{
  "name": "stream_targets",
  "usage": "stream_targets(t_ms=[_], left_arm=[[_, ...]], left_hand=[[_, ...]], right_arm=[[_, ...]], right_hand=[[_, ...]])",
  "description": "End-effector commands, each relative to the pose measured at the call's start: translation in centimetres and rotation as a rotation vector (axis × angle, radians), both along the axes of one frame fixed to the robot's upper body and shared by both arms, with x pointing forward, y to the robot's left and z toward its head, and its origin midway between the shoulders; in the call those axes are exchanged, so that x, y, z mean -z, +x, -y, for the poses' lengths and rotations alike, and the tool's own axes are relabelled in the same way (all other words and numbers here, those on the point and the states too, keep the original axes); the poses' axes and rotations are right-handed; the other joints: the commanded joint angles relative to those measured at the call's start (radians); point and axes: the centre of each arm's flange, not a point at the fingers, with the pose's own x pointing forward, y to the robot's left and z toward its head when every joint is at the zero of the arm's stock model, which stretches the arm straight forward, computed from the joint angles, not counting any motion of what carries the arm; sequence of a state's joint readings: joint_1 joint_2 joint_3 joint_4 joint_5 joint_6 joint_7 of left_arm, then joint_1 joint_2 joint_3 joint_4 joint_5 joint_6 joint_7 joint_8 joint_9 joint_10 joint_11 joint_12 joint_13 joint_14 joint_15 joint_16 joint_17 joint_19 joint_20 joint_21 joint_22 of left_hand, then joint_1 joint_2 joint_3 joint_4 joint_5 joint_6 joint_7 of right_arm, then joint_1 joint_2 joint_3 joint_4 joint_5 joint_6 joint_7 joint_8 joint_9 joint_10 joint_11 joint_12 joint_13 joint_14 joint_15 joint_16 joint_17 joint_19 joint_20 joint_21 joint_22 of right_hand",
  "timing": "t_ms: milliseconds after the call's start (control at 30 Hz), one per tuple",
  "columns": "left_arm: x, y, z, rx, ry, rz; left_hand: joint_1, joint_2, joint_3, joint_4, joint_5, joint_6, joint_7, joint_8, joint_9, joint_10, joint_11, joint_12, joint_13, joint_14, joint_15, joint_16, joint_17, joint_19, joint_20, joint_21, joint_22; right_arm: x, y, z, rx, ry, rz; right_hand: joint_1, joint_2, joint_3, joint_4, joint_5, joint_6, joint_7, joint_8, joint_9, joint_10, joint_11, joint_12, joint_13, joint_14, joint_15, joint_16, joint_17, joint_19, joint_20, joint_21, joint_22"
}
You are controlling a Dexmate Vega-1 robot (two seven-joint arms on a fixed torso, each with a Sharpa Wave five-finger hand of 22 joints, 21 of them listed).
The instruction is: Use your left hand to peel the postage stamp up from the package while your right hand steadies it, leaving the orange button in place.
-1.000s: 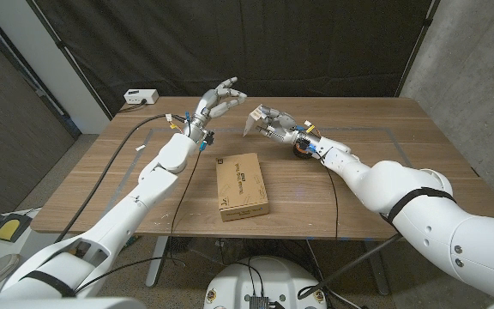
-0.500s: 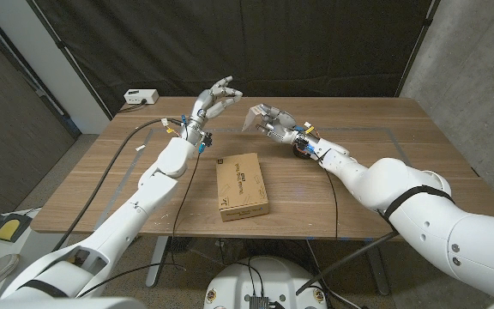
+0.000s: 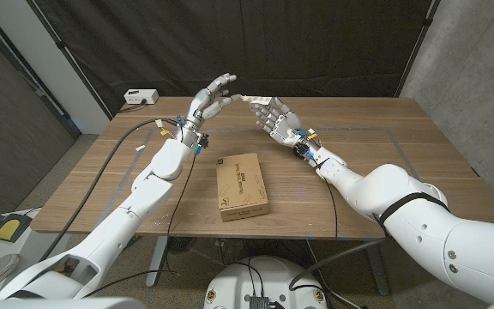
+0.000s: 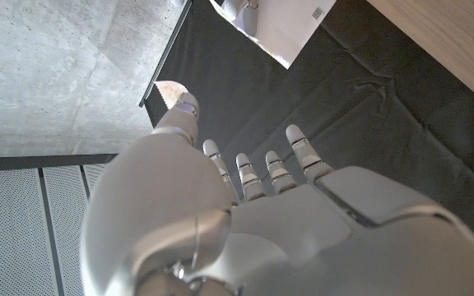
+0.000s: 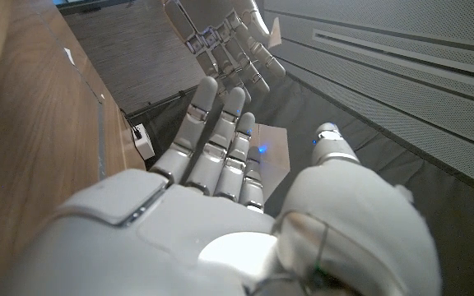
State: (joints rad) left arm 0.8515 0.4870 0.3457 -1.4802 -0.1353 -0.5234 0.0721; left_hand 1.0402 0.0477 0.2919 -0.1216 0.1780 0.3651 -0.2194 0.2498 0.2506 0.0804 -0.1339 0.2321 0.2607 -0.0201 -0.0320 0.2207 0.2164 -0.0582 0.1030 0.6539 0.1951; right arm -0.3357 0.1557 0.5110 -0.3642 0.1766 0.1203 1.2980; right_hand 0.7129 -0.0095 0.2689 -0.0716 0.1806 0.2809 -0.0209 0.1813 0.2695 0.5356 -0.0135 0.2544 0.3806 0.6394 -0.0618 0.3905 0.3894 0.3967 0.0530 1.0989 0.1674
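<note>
While raised: left hand (image 3: pixel 215 94) | right hand (image 3: pixel 274 118) holding package (image 3: pixel 259 101)

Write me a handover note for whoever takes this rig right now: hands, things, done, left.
Left hand: raised over the table's far side, fingers apart, the stamp stuck to its thumb tip, its tips close to the package.
Right hand: holds the flat white package up in the air.
Cardboard box: lies mid-table, untouched.
Done: package lifted and steadied.
Left: no more peeling, the stamp is off the package. I can't make out the orange button.
</note>
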Motion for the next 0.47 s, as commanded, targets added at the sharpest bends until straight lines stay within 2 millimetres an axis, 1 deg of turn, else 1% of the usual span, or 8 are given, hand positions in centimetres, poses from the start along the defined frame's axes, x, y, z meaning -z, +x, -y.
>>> stream_targets(t_ms=[33, 100, 133, 167, 233, 300, 333, 467], left_arm=[[0.3, -2.0, -0.1, 0.023, 0.014, 0.030], [0.4, -2.3, -0.1, 0.021, 0.011, 0.035], [0.5, -2.4, -0.1, 0.026, 0.011, 0.035], [0.5, -2.5, -0.1, 0.021, 0.005, 0.034], [0.8, -2.5, -0.1, 0.026, 0.002, 0.025], [1.0, -2.3, -0.1, 0.018, 0.000, 0.014], [1.1, -2.2, -0.2, 0.018, 0.000, 0.006], [1.7, -1.6, -0.4, 0.028, -0.028, -0.036]], left_hand=[[-0.013, -0.008, -0.009, 0.002, 0.002, -0.020, -0.001, -0.009, 0.001, -0.014, -0.001, -0.002, 0.004, -0.008, -0.005, -0.003, 0.002, -0.012, 0.002, -0.005, 0.001], [-0.016, -0.008, -0.011, 0.003, 0.002, -0.025, -0.001, -0.010, 0.001, -0.014, 0.000, -0.002, 0.004, -0.008, -0.005, -0.003, 0.002, -0.015, 0.005, -0.007, 0.001], [-0.018, -0.009, -0.012, 0.004, 0.002, -0.027, -0.001, -0.011, 0.001, -0.015, -0.005, -0.002, 0.004, -0.008, -0.006, -0.003, 0.001, -0.015, 0.002, -0.007, 0.001], [-0.020, -0.010, -0.013, 0.005, 0.002, -0.029, -0.001, -0.011, 0.001, -0.016, -0.002, -0.002, 0.004, -0.010, -0.005, -0.004, 0.001, -0.015, 0.004, -0.007, 0.001], [-0.023, -0.010, -0.015, 0.006, 0.003, -0.031, -0.002, -0.011, 0.001, -0.019, -0.007, -0.003, 0.004, -0.010, -0.005, -0.004, 0.001, -0.015, 0.003, -0.007, 0.001], [-0.026, -0.011, -0.017, 0.008, 0.003, -0.033, -0.002, -0.012, 0.001, -0.022, -0.002, -0.003, 0.005, -0.013, -0.006, -0.005, 0.001, -0.020, 0.004, -0.010, 0.001], [-0.027, -0.011, -0.018, 0.008, 0.003, -0.035, -0.002, -0.012, 0.001, -0.024, 0.000, -0.004, 0.005, -0.013, -0.006, -0.006, 0.001, -0.020, 0.003, -0.010, 0.001], [-0.038, -0.007, -0.023, 0.014, 0.005, -0.054, -0.001, -0.018, 0.002, -0.044, 0.007, -0.009, 0.006, -0.027, 0.002, -0.010, 0.001, -0.035, 0.008, -0.016, 0.002]], right_arm=[[1.1, -1.3, 1.4, -0.007, 0.095, 0.091], [1.1, -1.6, 1.5, -0.007, 0.098, 0.105], [1.1, -1.7, 1.5, -0.003, 0.099, 0.107], [1.2, -1.8, 1.5, 0.003, 0.101, 0.102], [1.2, -1.9, 1.3, 0.009, 0.100, 0.086], [1.3, -2.0, 1.0, 0.014, 0.110, 0.069], [1.3, -2.0, 0.9, 0.019, 0.120, 0.061], [1.2, -1.7, 0.5, 0.021, 0.169, 0.033]], right_hand=[[-0.045, -0.012, -0.016, 0.019, -0.001, -0.019, -0.001, 0.007, -0.008, -0.021, 0.005, -0.010, -0.010, -0.016, -0.092, -0.016, -0.006, -0.005, 0.024, -0.018, 0.001], [-0.073, -0.021, -0.028, 0.029, 0.002, -0.039, -0.004, 0.005, -0.016, -0.063, 0.019, -0.026, -0.019, -0.045, -0.076, -0.038, -0.012, -0.018, 0.043, -0.037, 0.002], [-0.083, -0.023, -0.032, 0.032, 0.003, -0.045, -0.004, 0.006, -0.020, -0.081, 0.018, -0.033, -0.024, -0.063, -0.066, -0.050, -0.016, -0.032, 0.053, -0.050, 0.002], [-0.094, -0.024, -0.035, 0.035, 0.005, -0.052, -0.006, 0.008, -0.026, -0.099, 0.027, -0.038, -0.032, -0.092, -0.056, -0.068, -0.021, -0.061, 0.075, -0.072, 0.002], [-0.105, -0.024, -0.039, 0.038, 0.007, -0.062, -0.013, 0.009, -0.035, -0.130, 0.022, -0.045, -0.043, -0.132, -0.043, -0.094, -0.028, -0.084, 0.090, -0.098, 0.003], [-0.109, -0.019, -0.038, 0.039, 0.008, -0.073, -0.013, 0.008, -0.039, -0.146, 0.032, -0.049, -0.048, -0.146, -0.035, -0.104, -0.031, -0.102, 0.102, -0.114, 0.003], [-0.109, -0.016, -0.037, 0.039, 0.008, -0.078, -0.013, 0.007, -0.040, -0.154, 0.037, -0.050, -0.051, -0.151, -0.032, -0.107, -0.032, -0.105, 0.103, -0.118, 0.004], [-0.102, -0.009, -0.031, 0.035, 0.010, -0.082, -0.011, 0.008, -0.043, -0.158, 0.036, -0.049, -0.054, -0.147, -0.040, -0.108, -0.033, -0.110, 0.103, -0.125, 0.004]])
